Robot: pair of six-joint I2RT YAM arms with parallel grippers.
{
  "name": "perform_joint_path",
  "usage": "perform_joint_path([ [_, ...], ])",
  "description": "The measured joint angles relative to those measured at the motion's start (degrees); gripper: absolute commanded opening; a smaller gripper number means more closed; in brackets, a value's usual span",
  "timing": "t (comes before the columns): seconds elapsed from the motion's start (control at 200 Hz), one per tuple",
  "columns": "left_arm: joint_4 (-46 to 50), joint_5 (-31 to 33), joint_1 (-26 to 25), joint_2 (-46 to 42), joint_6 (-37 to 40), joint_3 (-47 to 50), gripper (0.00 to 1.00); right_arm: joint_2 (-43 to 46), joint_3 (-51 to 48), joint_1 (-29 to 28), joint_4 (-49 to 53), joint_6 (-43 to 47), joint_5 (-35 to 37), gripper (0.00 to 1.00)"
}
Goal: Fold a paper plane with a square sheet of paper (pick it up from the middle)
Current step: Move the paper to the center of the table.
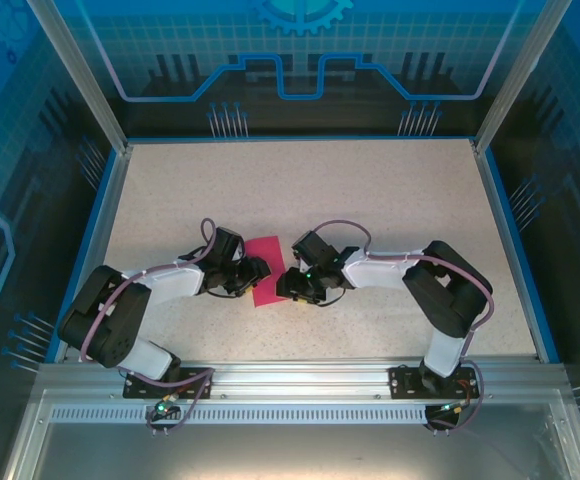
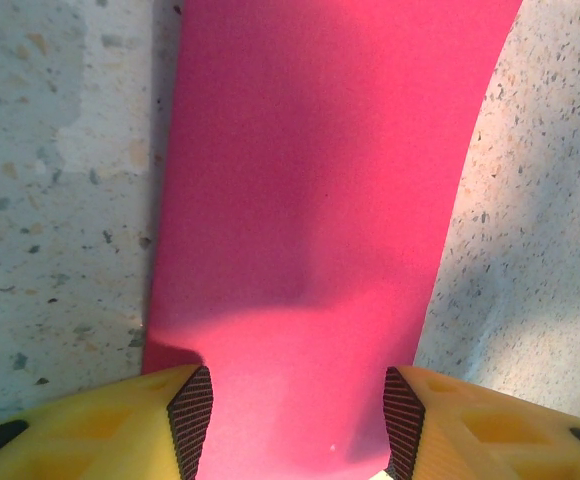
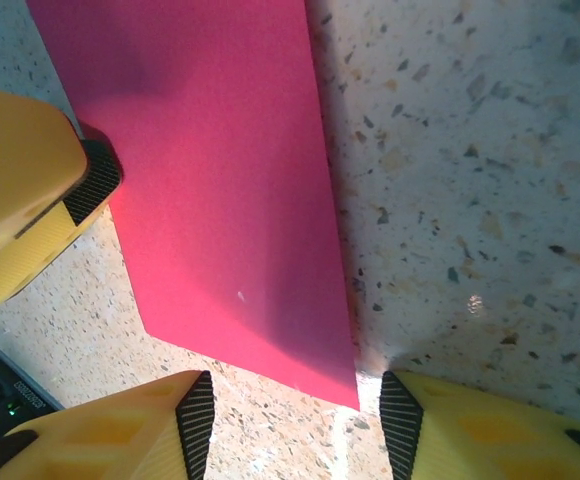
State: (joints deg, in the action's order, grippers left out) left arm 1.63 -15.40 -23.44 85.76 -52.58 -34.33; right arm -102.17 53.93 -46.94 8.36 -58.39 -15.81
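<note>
The magenta-pink sheet of paper [image 1: 266,268] lies flat on the table between my two grippers, showing as a narrow oblong rather than a pointed paper plane. My left gripper [image 1: 253,273] stands open at its left side. In the left wrist view the paper [image 2: 310,200] runs away from the open left gripper [image 2: 297,425] and passes under both pads. My right gripper [image 1: 286,284] is open at the sheet's right near corner. The right wrist view has that corner of the paper [image 3: 220,200] just ahead of the right gripper [image 3: 295,430], with speckled tabletop between the fingers.
The speckled table [image 1: 370,200] has a blue rim and stretches far behind and to both sides of the paper. One yellow finger of the left gripper [image 3: 30,190] is at the sheet's left edge in the right wrist view. Both arm bases sit at the near rail [image 1: 290,385].
</note>
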Motion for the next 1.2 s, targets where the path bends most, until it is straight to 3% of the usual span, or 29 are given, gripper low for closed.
perform_joint_path([
  [1.2,0.00,0.00,0.00,0.00,-0.02,0.00,0.52,1.99,-6.38,-0.04,-10.60,-5.70,2.27,0.25],
])
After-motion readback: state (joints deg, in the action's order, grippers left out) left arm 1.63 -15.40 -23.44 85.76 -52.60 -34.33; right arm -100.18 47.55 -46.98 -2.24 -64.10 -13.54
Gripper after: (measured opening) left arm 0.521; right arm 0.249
